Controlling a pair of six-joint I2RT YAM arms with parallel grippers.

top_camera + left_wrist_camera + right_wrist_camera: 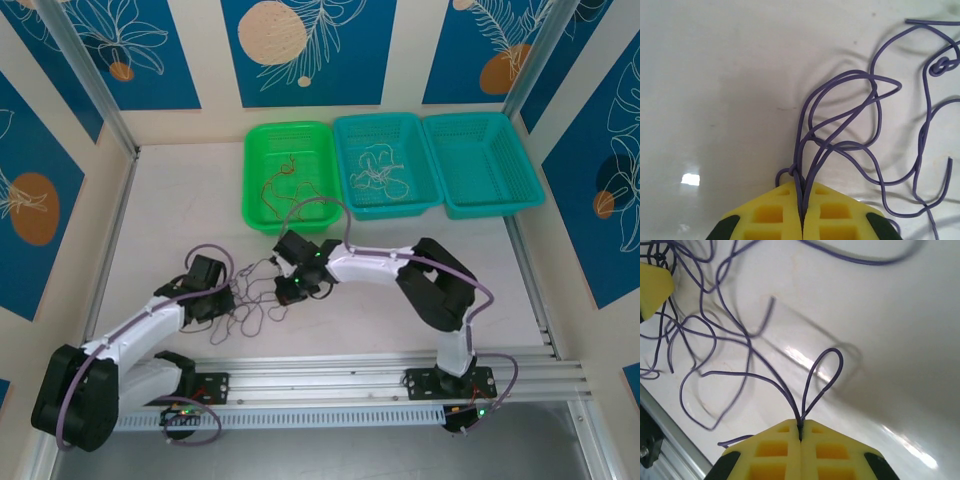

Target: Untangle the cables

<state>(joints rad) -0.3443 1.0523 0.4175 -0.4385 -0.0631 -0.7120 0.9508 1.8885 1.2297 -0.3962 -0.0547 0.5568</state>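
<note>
Cables (252, 305): thin purple strands, round in section, smooth and faintly glossy, lying as a loose curly clump on the table (170, 210) between your two arms, near the front rail

Table surface: white, hard, shiny enough to be throwing back light

Left end effector (802, 192): yellow pads with square recesses, pressed together and pinching several purple strands at once

Right end effector (801, 426): the same pads, closed on a narrow teardrop loop and a strand running back to the clump

Knot (940, 65): small, tight, sitting in a strand at the right of the left wrist view

Risks, as judged: you are gripping a bundle on the left, so drawing the arms apart is likely cinching that knot instead of freeing a strand; slick strands are liable to be slipping out of the pads; slack loops may be snagging on the opposite pad

Green basket (290, 127): perforated plastic, holding reddish-brown wire (285, 180)

Teal basket (385, 120): same make, holding pale curly wire (380, 175)
</note>
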